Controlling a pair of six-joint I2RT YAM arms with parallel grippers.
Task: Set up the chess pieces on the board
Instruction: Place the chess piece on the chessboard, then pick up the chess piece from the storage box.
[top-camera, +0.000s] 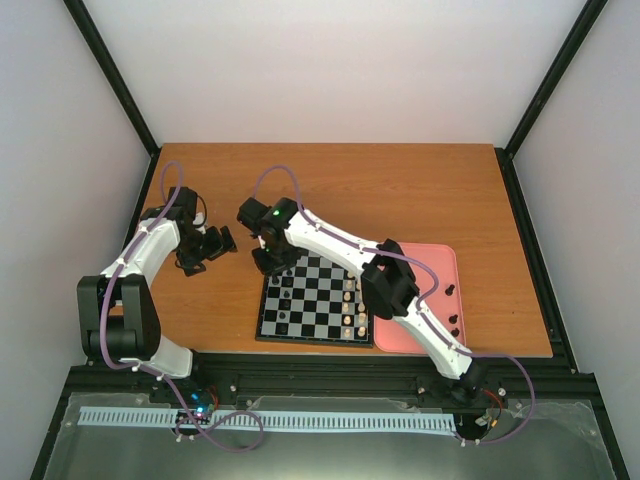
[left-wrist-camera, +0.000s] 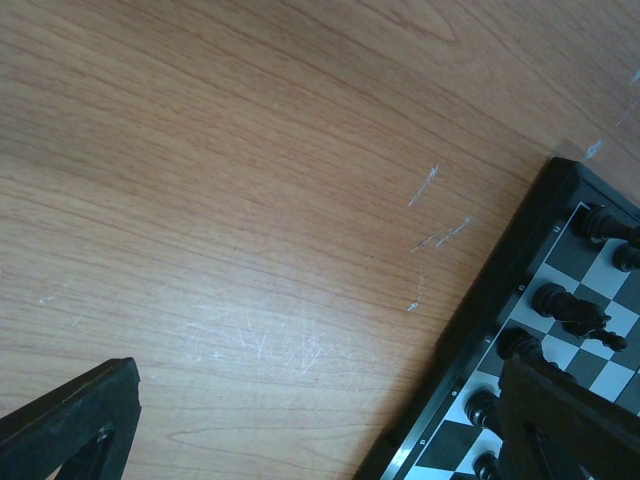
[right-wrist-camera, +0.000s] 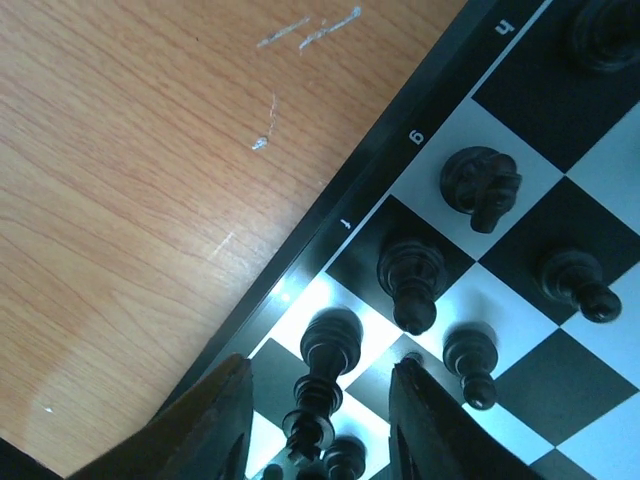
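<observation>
The board (top-camera: 318, 302) lies at the table's front centre, with black chess pieces (top-camera: 283, 292) along its left columns. My right gripper (top-camera: 271, 262) hovers over the board's far-left corner. In the right wrist view its jaws (right-wrist-camera: 320, 430) stand open around a tall black piece (right-wrist-camera: 330, 352). That piece stands upright on a pale square near the rim (right-wrist-camera: 330, 205), with a gap on each side. A knight (right-wrist-camera: 481, 186), a bishop (right-wrist-camera: 410, 282) and pawns (right-wrist-camera: 470, 362) stand beside it. My left gripper (top-camera: 222, 243) is open over bare wood, left of the board (left-wrist-camera: 497, 292).
A pink tray (top-camera: 434, 262) lies against the board's right side, with a few black pieces (top-camera: 453, 321) on it. Cream-white pieces (top-camera: 350, 306) line the board's right columns. The right arm stretches across the board from the lower right.
</observation>
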